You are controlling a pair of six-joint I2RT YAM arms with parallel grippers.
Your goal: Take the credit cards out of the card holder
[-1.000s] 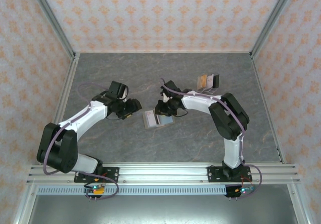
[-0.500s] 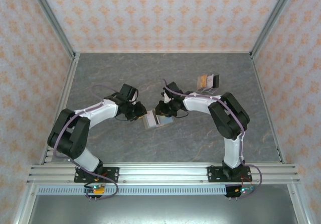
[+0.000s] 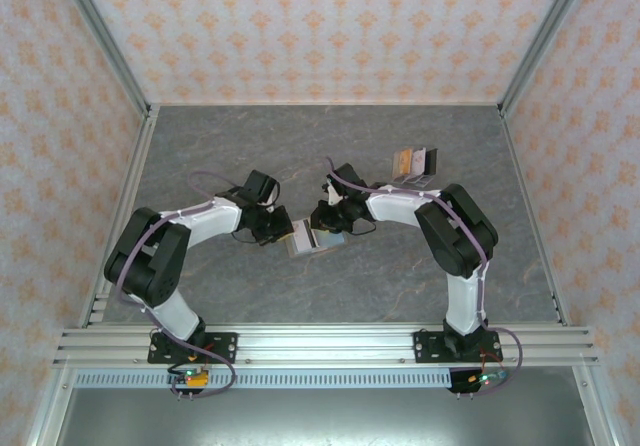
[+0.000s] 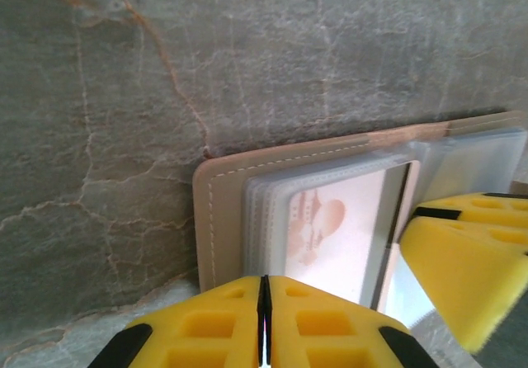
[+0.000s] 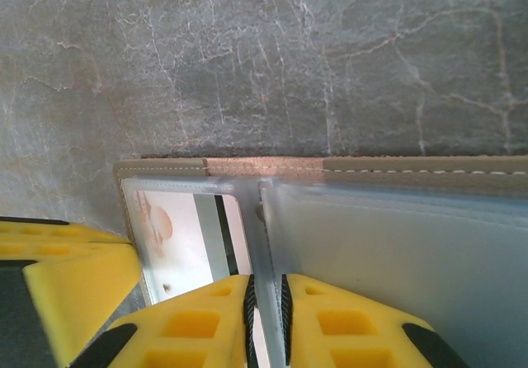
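Tabletop grey-veined, card holder, floral walls

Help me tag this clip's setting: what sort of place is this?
Likely a robot test cell: a grey marbled tabletop walled by orange-patterned panels, with a slotted aluminium mounting rail along its near edge.

Left claw and right claw are flanking the card holder, blocking both sides; the surrounding tabletop is lying open, with cards occupying its far right.
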